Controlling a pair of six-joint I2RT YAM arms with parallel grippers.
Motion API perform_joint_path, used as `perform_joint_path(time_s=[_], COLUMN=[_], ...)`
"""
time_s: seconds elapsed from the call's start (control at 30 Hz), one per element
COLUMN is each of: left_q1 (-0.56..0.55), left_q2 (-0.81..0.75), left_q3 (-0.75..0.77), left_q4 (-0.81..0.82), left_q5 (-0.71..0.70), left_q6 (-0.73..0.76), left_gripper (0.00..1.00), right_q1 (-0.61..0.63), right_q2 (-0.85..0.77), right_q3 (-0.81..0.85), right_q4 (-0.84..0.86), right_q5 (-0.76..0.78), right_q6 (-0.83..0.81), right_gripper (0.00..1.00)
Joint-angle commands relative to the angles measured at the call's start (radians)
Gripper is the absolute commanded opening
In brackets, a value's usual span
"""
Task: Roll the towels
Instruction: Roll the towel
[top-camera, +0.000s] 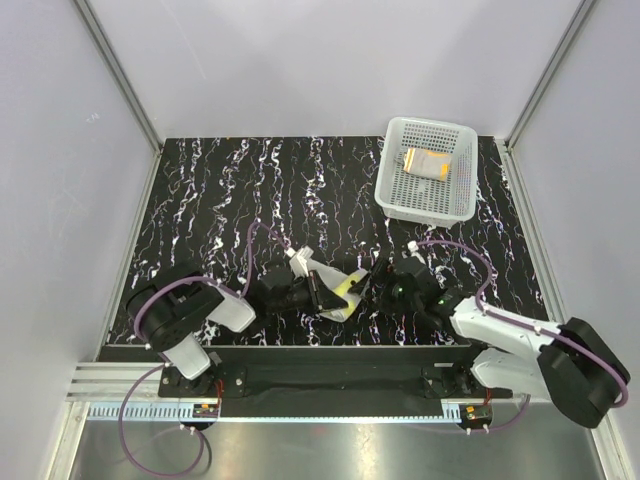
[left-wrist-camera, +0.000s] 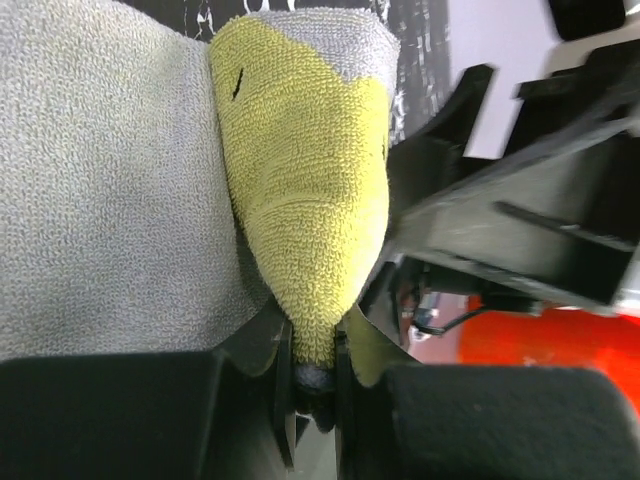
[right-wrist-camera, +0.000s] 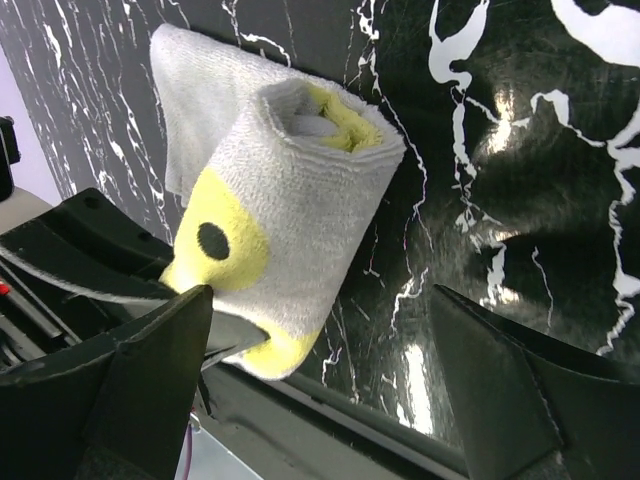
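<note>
The yellow towel with its grey-white reverse lies partly rolled near the table's front middle. In the right wrist view it is a loose roll with a yellow inner edge and a flap trailing away. My left gripper is shut on a yellow end of this towel. My right gripper is open and empty just right of the roll, its left finger close beside the towel. The orange towel lies folded in the white basket at the back right.
The black marbled table is bordered by white walls on three sides. The black front rail runs between the arm bases. Purple cables loop from both arms.
</note>
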Motion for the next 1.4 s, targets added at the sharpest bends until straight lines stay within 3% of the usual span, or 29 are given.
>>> perform_joint_path(time_s=[0.0, 0.3, 0.4, 0.47, 0.57, 0.67, 0.77, 0.87, 0.9, 0.97, 1.0, 1.13, 1.2, 1.37], left_q1=[0.013, 0.016, 0.016, 0.016, 0.015, 0.016, 0.016, 0.015, 0.007, -0.027, -0.041, -0.106, -0.171, -0.266], left_q2=[0.032, 0.195, 0.213, 0.207, 0.186, 0.154, 0.088, -0.050, -0.096, -0.222, -0.283, -0.348, -0.357, -0.330], left_q3=[-0.008, -0.031, -0.039, -0.044, -0.041, -0.039, -0.024, 0.024, 0.042, 0.113, 0.163, 0.244, 0.263, 0.286], left_q4=[0.140, 0.420, 0.445, 0.440, 0.402, 0.362, 0.246, -0.073, -0.285, -0.493, -0.664, -0.911, -0.980, -1.025], left_q5=[0.081, 0.132, 0.132, 0.130, 0.124, 0.126, 0.123, 0.064, -0.009, -0.116, -0.232, -0.493, -0.636, -0.778], left_q6=[-0.070, -0.182, -0.190, -0.184, -0.168, -0.147, -0.077, 0.089, 0.137, 0.281, 0.321, 0.454, 0.485, 0.499], left_gripper=[0.00, 0.00, 0.00, 0.00, 0.08, 0.22, 0.45, 0.57, 0.59, 0.69, 0.71, 0.72, 0.73, 0.73], right_q1=[0.012, 0.017, 0.024, 0.034, 0.041, 0.049, 0.055, 0.061, 0.063, 0.066, 0.067, 0.070, 0.073, 0.081], right_q2=[0.050, 0.183, 0.217, 0.237, 0.252, 0.261, 0.258, 0.249, 0.245, 0.234, 0.228, 0.237, 0.248, 0.266], right_q3=[-0.003, 0.014, 0.017, 0.018, 0.020, 0.021, 0.029, 0.058, 0.064, 0.087, 0.097, 0.138, 0.161, 0.169], right_q4=[0.159, 0.280, 0.307, 0.319, 0.328, 0.325, 0.310, 0.238, 0.200, 0.163, 0.121, 0.052, 0.032, 0.037], right_q5=[-0.003, -0.006, -0.014, -0.018, -0.015, -0.012, -0.009, 0.003, 0.008, 0.011, 0.011, 0.008, -0.006, -0.026], right_q6=[0.017, 0.023, 0.026, 0.025, 0.026, 0.028, 0.031, 0.023, 0.020, 0.016, 0.011, -0.001, -0.007, -0.007], right_gripper=[0.94, 0.87, 0.71, 0.54, 0.35, 0.32, 0.31, 0.30, 0.30, 0.29, 0.29, 0.29, 0.27, 0.26])
